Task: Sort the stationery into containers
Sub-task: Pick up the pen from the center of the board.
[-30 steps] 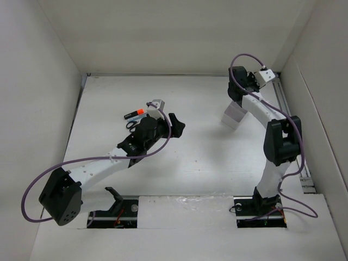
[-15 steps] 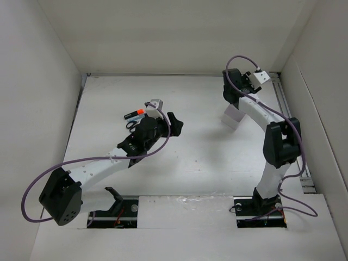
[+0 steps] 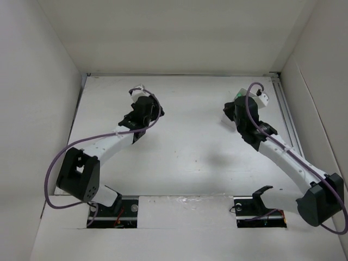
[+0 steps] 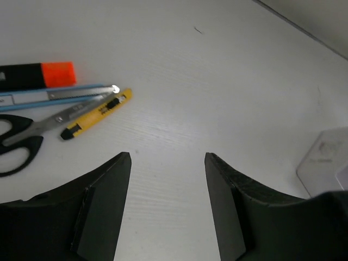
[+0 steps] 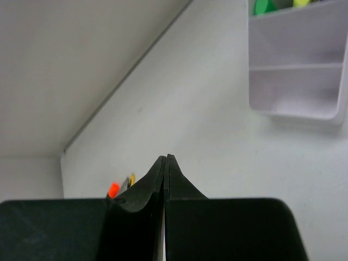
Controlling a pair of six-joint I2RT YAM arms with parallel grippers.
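Observation:
In the left wrist view the orange-and-black marker [image 4: 38, 76], the bluish pen [image 4: 54, 95], the yellow utility knife [image 4: 95, 112] and the black-handled scissors [image 4: 19, 142] lie side by side on the table at the left. My left gripper [image 4: 167, 179] is open and empty, just above the table to their right. The white box's corner [image 4: 326, 160] shows at the far right. My right gripper [image 5: 166, 159] is shut and empty. The divided white box [image 5: 296, 76] lies ahead to its right, with a green end [image 5: 265, 5] and a yellow item [image 5: 302, 2] in its far compartment.
In the top view the left arm's wrist [image 3: 142, 109] covers the stationery and the right arm's wrist [image 3: 239, 114] covers most of the box. White walls enclose the table on the left, back and right. A rail [image 3: 288, 117] runs along the right edge.
The left arm has swung to the back left, over the stationery. The right arm has dropped from its raised pose and now stretches low across the table by the box.

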